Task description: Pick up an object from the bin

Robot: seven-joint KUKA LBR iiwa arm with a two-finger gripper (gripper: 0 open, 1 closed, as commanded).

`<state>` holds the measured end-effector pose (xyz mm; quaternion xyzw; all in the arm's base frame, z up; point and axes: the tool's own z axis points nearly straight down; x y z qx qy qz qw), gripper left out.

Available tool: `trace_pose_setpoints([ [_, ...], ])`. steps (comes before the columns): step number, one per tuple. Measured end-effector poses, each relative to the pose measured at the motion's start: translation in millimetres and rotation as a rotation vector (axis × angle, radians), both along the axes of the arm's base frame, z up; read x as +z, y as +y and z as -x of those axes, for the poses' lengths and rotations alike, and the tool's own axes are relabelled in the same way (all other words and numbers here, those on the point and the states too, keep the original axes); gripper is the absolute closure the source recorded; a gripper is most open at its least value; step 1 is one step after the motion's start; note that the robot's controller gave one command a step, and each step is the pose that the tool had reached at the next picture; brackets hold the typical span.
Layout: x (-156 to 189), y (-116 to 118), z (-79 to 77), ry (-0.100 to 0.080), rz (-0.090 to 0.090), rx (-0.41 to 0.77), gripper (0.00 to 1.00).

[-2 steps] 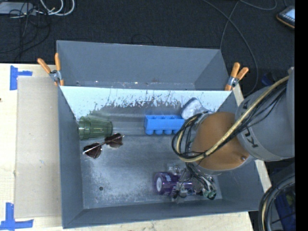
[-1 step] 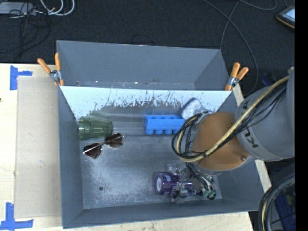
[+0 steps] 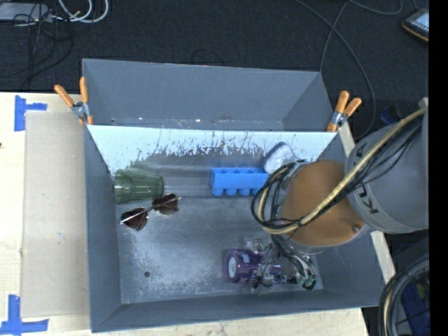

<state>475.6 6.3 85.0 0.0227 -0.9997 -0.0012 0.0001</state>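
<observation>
Camera view: hand [image 3: 278, 270] points down beside a purple object [image 3: 240, 264].

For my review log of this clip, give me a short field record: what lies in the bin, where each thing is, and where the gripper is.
container: grey metal bin
gripper: low at the bin's front right, against the purple object
purple object: small, on the floor at front right
blue block: ridged, by the back wall, middle
green cup: on its side, left
sunglasses: just in front of the green cup
white object: back right, partly hidden by the arm
grasp: cannot tell
</observation>
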Motion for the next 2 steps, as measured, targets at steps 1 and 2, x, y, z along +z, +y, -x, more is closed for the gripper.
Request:
trace_pose_setpoints([
  [1, 3.3, 0.1, -0.2, 0.0, 0.0, -0.001, 1.0],
  [2, 19.2, 0.3, 1.2, 0.005, 0.0, -0.001, 1.0],
])
